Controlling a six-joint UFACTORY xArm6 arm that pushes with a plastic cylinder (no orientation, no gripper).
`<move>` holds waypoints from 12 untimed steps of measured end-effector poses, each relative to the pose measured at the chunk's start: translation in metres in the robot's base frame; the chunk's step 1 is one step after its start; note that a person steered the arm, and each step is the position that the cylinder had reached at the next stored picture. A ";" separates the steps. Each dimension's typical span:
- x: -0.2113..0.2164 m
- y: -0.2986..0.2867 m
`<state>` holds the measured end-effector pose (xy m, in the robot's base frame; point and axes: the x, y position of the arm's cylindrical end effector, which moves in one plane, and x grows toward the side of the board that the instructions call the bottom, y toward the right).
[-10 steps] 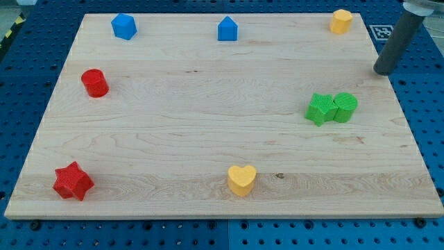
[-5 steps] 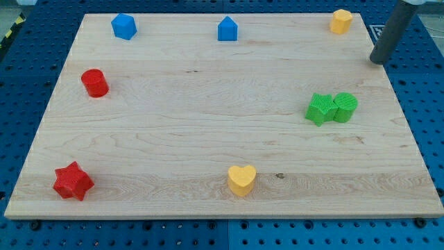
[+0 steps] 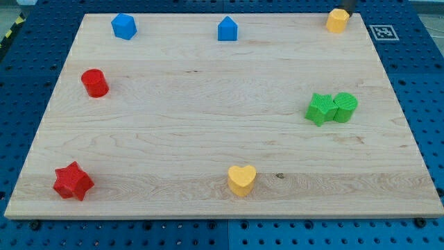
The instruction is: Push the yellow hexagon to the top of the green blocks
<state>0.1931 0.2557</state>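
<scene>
The yellow hexagon sits at the board's top right corner. My tip shows only as a dark stub at the view's top edge, right behind the hexagon's upper right side and touching or nearly touching it. The two green blocks lie side by side at the right: a green star-like block and a green cylinder, touching each other, well below the hexagon.
A blue block and a blue house-shaped block lie along the top edge. A red cylinder is at the left, a red star at the bottom left, a yellow heart at the bottom middle. The wooden board has a marker tag off its right.
My tip has moved from right of the board, up and left, to just behind the yellow hexagon. The hexagon has shifted only very slightly left. The other blocks have not moved.
</scene>
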 end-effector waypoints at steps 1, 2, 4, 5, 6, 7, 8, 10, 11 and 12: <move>0.024 0.000; 0.024 0.000; 0.004 -0.005; 0.021 -0.016; 0.028 -0.022; 0.039 -0.022; 0.051 -0.022; 0.059 -0.022; 0.063 -0.023; 0.070 -0.023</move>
<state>0.2629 0.2331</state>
